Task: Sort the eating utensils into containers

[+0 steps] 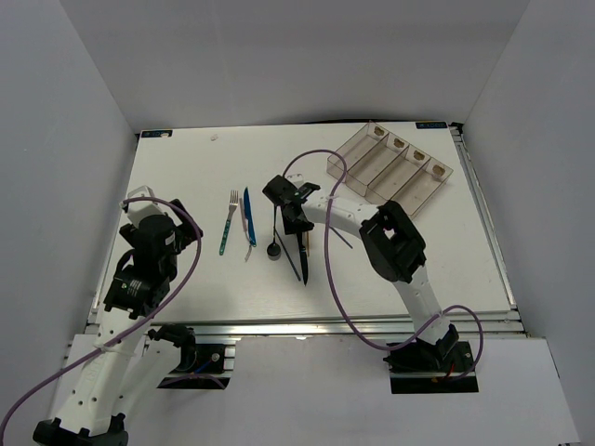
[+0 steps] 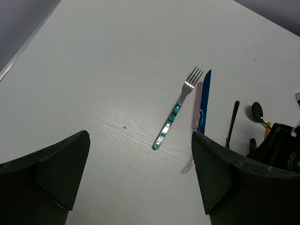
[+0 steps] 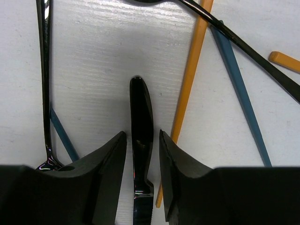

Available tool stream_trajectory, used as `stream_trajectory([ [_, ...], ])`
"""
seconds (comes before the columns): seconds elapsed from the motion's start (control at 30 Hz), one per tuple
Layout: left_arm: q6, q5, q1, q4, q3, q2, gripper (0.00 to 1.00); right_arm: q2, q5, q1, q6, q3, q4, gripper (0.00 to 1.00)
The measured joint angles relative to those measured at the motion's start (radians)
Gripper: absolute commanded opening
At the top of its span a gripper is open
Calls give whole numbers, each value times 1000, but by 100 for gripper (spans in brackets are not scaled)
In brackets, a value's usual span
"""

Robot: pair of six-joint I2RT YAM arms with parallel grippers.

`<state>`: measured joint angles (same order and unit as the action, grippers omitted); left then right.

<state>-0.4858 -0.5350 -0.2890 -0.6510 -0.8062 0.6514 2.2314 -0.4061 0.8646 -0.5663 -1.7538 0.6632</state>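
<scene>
Starting left: your left gripper (image 2: 140, 164) hangs released, teal-handled silver fork (image 2: 171, 119) ahead on the table (image 1: 186, 167). Right gripper (image 3: 142, 154) straddles the dark-handled steel knife (image 3: 140, 108), handle running lengthwise between parted jaws (not clamped); clear smoky plastic bins (image 1: 358, 153) lie far-right.

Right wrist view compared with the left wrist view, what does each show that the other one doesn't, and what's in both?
Only the right wrist view: the right gripper with its fingers straddling the dark-handled knife, slivers of table showing either side, and a blue stick off to the right. Only the left wrist view: the wide-open left gripper, the teal-handled fork ahead of it, and the blue knife alongside. Both: the white table, likely a thin black spoon, and the orange chopstick, only a sliver in the left view.
</scene>
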Motion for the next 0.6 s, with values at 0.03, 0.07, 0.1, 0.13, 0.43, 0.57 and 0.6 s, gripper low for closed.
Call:
stream_trajectory([
  [0.03,0,0,-2,0,0,0,98,3,7,-1,3,-4,3,40],
  [0.07,0,0,-2,0,0,0,98,5,14,-2,6,-7,4,40],
  [0.1,0,0,-2,0,0,0,98,7,25,-4,10,-11,6,40],
  [0.13,0,0,-2,0,0,-1,98,11,36,-6,16,-17,9,40],
  [0.43,-1,-6,-2,0,0,-9,98,23,99,-25,27,-37,21,36],
  [0.57,-1,-8,-3,0,0,-13,98,33,98,-24,26,-54,41,29],
  [0.6,-1,-8,-3,0,0,-14,98,34,101,-24,25,-56,40,27],
])
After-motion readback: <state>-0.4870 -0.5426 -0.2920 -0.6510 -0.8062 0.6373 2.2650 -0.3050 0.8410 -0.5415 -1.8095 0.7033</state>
